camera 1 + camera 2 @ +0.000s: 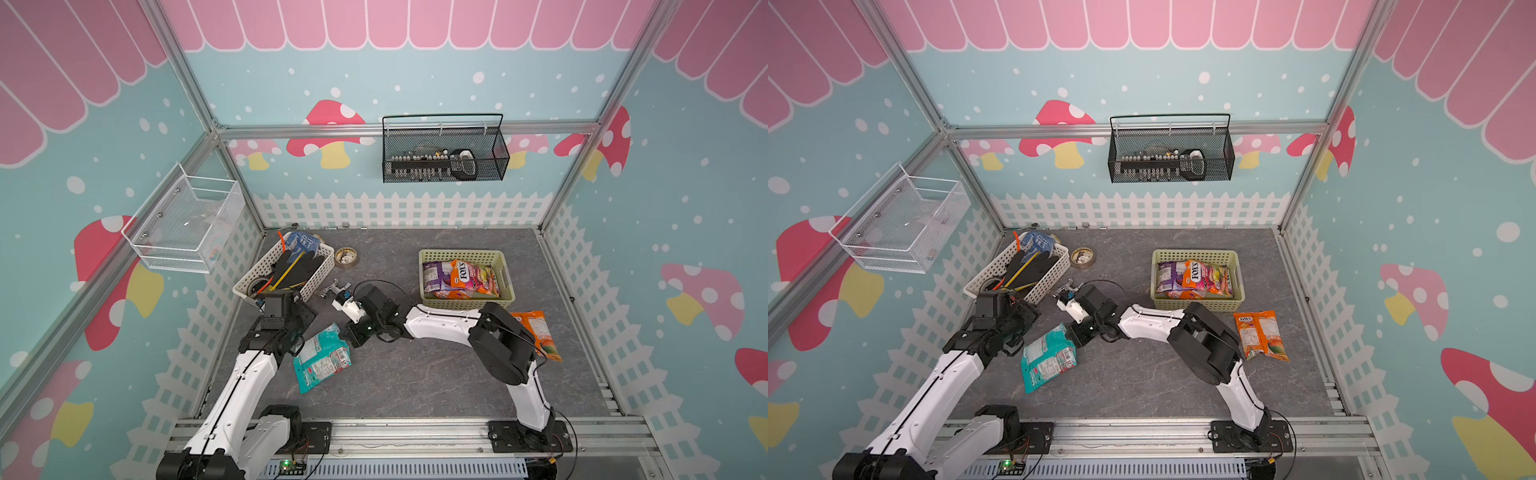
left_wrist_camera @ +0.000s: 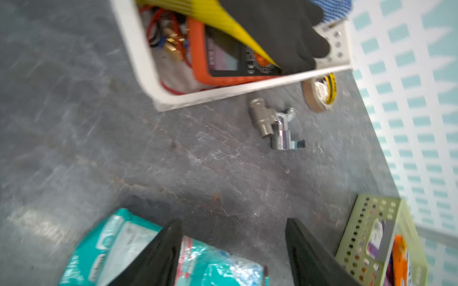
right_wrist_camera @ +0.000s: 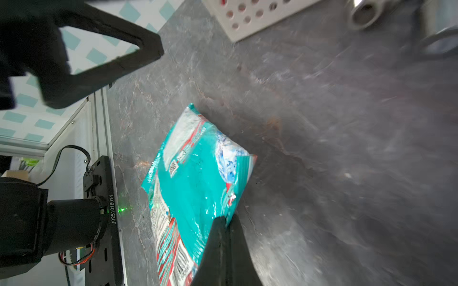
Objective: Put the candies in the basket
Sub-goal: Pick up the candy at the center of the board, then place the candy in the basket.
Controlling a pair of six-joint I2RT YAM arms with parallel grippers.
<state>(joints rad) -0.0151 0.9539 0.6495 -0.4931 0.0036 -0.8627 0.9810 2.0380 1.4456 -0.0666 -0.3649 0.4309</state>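
- The grey marbled table [image 1: 415,382] carries the tool basket, the candy basket, the loose bags, the tape roll and the metal fitting.
- Your white tool basket [image 1: 291,266] sits at the far left, stuffed with gloves and tools, well apart from the candy basket.
- The basket [image 1: 463,253], pale yellow-green, stands on the far right. Inside it lie a purple bag [image 1: 434,274], a bag marked FOX'S [image 1: 465,272] and more orange wrappers. They overlap too much for you to count them cleanly.
- The teal bag [image 1: 322,359] lies on the table between your two arms, left of centre and well apart from the basket.
- The orange bag [image 1: 1260,334] lies flat on the table, outside the basket and near its front right corner. In a top view the right arm's elbow hides part of it.
- Right gripper [image 3: 226,220]: jaws pressed together and pinched on the teal bag's edge, near one corner. In the right wrist view the film runs straight into the closed fingertips [image 3: 220,242].
- Left gripper [image 2: 233,237]: jaws wide apart with nothing between them. One of its fingers [image 2: 168,245] shows in front of the teal bag, and you can't tell whether it touches.
- The tape roll [image 1: 345,257] sits just beside the tool basket.
- A small metal fitting [image 2: 272,126] lies on bare table near the tool basket.
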